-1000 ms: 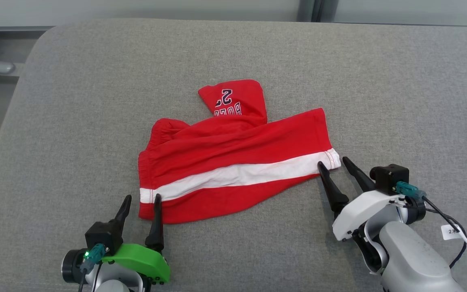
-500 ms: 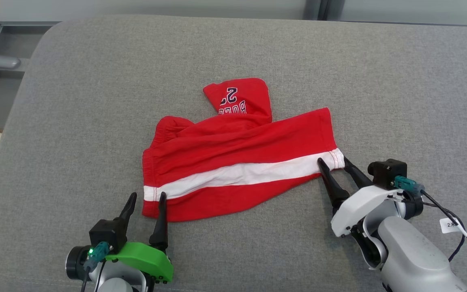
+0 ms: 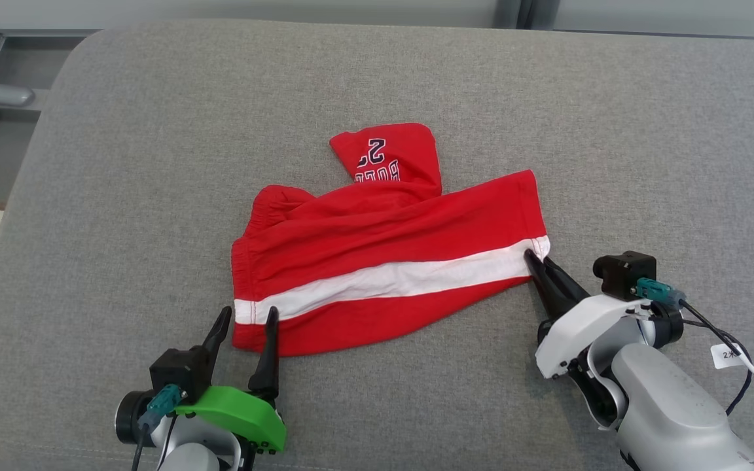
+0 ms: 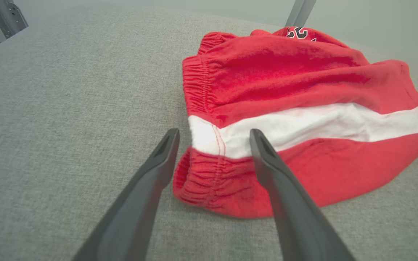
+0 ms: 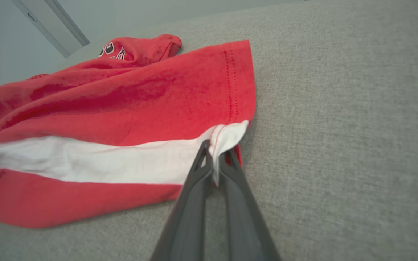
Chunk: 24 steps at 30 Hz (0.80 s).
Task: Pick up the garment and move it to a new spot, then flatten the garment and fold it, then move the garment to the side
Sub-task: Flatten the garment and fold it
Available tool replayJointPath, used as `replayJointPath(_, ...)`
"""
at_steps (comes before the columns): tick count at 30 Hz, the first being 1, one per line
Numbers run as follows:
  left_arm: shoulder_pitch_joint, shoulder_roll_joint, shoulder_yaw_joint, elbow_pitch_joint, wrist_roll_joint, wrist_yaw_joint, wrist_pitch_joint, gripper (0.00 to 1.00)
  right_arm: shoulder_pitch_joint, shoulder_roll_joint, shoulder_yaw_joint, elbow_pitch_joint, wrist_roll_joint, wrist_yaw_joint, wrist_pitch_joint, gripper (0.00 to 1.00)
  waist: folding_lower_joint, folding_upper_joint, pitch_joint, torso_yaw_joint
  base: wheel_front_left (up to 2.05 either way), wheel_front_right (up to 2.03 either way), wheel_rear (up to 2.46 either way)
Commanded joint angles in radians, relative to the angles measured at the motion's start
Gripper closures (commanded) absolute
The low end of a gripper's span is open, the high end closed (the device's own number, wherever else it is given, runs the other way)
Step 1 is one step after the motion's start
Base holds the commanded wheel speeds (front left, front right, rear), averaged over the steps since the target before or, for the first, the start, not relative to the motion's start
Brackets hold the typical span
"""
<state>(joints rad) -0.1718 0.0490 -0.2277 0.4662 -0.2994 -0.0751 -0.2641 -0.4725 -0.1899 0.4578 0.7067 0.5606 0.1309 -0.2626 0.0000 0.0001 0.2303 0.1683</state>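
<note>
A: Where does the garment [image 3: 377, 235] lie?

B: Mid grey padded surface [image 3: 122, 196], somewhat toward the near edge. Red shorts, lying crosswise with the waistband [image 4: 198, 83] toward the left edge and the leg hem [image 5: 230, 83] toward the right edge. The second leg [image 3: 383, 157], printed with numerals, is bunched out on the far side.

A: Handling?

B: Judged light and limp: a soft knit with rolling folds and no stiffness. It should drape and sag between two holds. It is not fragile, and grips well on the weave beneath. A single-layer pinch could let the lower layer trail.

A: Jaw state?

B: The right jaws are closed narrow on the hem corner at the end of the white stripe [image 3: 383, 281]. The right wrist view shows a tab of white cloth pinched between the fingers [image 5: 194, 188]. The left jaws are wide and hold nothing. They straddle the waistband corner, one finger [image 4: 263, 159] over the cloth and the other on the bare surface just beside it.

A: Best hold on the left?

B: The elastic waistband at the stripe end. The gathered double-stitched edge is thick, so it is less likely to slip than flat cloth. With matching corners held, a lift should keep the near side taut.

A: Risk?

B: The bunched leg probably hangs free and twists.
</note>
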Motion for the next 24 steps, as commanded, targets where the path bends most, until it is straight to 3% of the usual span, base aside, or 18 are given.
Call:
replayJointPath(1,-0.014,0.004,0.002,0.003,-0.006,-0.004,0.001,0.00,-0.004,-0.005,-0.001,-0.002,-0.002,-0.001,-0.002,1.00,0.0000,-0.0001,0.000,-0.001,0.00,0.00,0.00)
replayJointPath(11,-0.017,0.004,0.009,0.002,-0.020,-0.020,0.001,0.00,0.001,0.000,-0.001,-0.011,-0.016,-0.001,-0.002,1.00,0.0000,-0.0001,0.000,-0.008,0.00,0.00,0.00)
replayJointPath(13,-0.013,0.004,0.012,0.007,-0.023,-0.021,0.001,0.16,0.002,0.001,-0.002,-0.013,-0.019,-0.001,-0.002,1.00,0.0000,-0.0001,0.001,-0.008,0.00,0.00,0.00)
replayJointPath(14,-0.012,0.004,0.012,0.011,-0.026,-0.022,0.001,0.43,0.002,0.001,-0.003,-0.014,-0.021,-0.001,-0.002,1.00,0.0000,-0.0001,0.001,-0.008,0.00,0.00,0.00)
replayJointPath(15,-0.013,0.004,0.012,0.013,-0.029,-0.023,0.001,0.54,0.002,0.001,-0.005,-0.015,-0.021,-0.001,-0.002,1.00,0.0000,-0.0001,0.002,-0.008,0.00,0.00,0.00)
replayJointPath(16,-0.016,0.004,0.014,0.013,-0.034,-0.025,0.001,0.58,0.003,0.000,-0.006,-0.015,-0.021,-0.001,-0.002,1.00,0.0000,-0.0001,0.003,-0.008,0.00,0.00,0.00)
replayJointPath(17,-0.021,0.004,0.015,0.012,-0.034,-0.027,0.001,0.87,0.002,-0.001,-0.006,-0.016,-0.022,-0.001,-0.002,1.00,0.0000,-0.0001,0.004,-0.008,0.00,0.00,0.00)
replayJointPath(18,-0.024,0.004,0.016,0.012,-0.033,-0.028,0.001,1.00,0.002,-0.001,-0.006,-0.016,-0.023,-0.001,-0.002,1.00,0.0000,-0.0001,0.004,-0.008,0.00,0.00,0.00)
replayJointPath(24,-0.038,0.004,0.026,-0.003,-0.014,-0.037,0.001,1.00,0.004,0.002,-0.023,-0.041,-0.022,-0.001,-0.002,1.00,0.0000,-0.0001,-0.003,-0.016,0.00,0.00,0.00)
